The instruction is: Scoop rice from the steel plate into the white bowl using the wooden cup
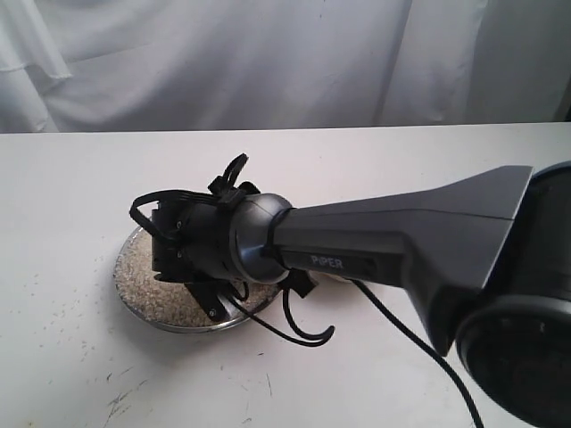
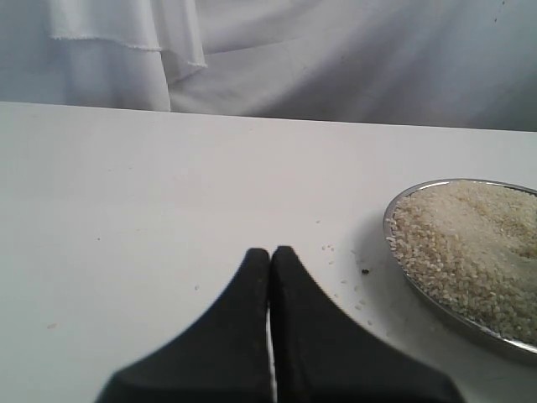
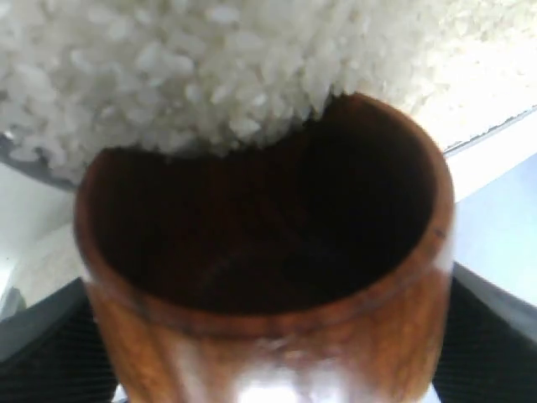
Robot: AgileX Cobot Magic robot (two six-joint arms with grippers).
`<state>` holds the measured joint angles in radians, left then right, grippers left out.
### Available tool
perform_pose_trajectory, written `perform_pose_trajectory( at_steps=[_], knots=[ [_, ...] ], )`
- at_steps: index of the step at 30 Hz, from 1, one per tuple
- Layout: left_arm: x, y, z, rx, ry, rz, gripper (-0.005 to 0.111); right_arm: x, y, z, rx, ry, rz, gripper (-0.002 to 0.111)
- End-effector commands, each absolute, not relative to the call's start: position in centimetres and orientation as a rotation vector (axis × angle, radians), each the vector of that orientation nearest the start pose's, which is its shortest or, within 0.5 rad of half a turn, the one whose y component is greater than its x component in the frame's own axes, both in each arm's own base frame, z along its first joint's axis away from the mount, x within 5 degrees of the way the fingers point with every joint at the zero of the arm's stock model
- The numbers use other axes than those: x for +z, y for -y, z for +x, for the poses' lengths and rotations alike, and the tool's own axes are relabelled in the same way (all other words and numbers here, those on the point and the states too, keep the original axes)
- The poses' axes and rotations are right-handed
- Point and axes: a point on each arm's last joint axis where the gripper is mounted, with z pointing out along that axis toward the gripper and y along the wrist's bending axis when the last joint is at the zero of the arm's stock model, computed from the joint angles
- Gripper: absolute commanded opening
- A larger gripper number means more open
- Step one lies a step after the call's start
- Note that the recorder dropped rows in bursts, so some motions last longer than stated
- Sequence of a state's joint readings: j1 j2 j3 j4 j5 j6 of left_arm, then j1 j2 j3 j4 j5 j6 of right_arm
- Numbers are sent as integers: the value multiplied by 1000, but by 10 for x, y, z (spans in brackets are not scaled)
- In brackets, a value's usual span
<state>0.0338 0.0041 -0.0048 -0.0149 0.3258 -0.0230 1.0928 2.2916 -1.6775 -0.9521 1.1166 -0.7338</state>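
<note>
The right gripper [image 1: 181,260] reaches over the plate [image 1: 192,325], its fingers [image 3: 491,336] spread wide around the cup [image 3: 264,252], clamping it across the lower wall. The cup lies tipped, its rim pushed into the rice [image 3: 168,75]. The cup looks stiff and light, but its glossy round wall is probably slippery, so a hold low across its widest part seems safest. The rice is loose and will likely pour and scatter easily. The left gripper [image 2: 270,269] hangs over the tabletop [image 2: 126,210] beside the plate, pinched together and empty. The bowl is mostly hidden by the right arm.
</note>
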Motion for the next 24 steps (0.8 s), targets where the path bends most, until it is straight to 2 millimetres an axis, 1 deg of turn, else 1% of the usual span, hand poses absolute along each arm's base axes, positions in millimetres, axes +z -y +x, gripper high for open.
perform_pose_trajectory(
  at_steps=[1,10,16,19,24],
  knots=[
    [184,-1,54,-7,-1801,-63,0,141,-382,263,-1161,-1130,-2542,0],
    [184,-1,54,-7,-1801,-63,0,139,-383,261,-1093,-1176,-2529,0],
    [184,-1,54,-7,-1801,-63,0,135,-388,261,-1035,-1221,-2482,0],
    [184,-1,54,-7,-1801,-63,0,131,-392,262,-1014,-1259,-2480,0],
    [184,-1,54,-7,-1801,-63,0,127,-405,261,-937,-1289,-2461,0]
  ],
)
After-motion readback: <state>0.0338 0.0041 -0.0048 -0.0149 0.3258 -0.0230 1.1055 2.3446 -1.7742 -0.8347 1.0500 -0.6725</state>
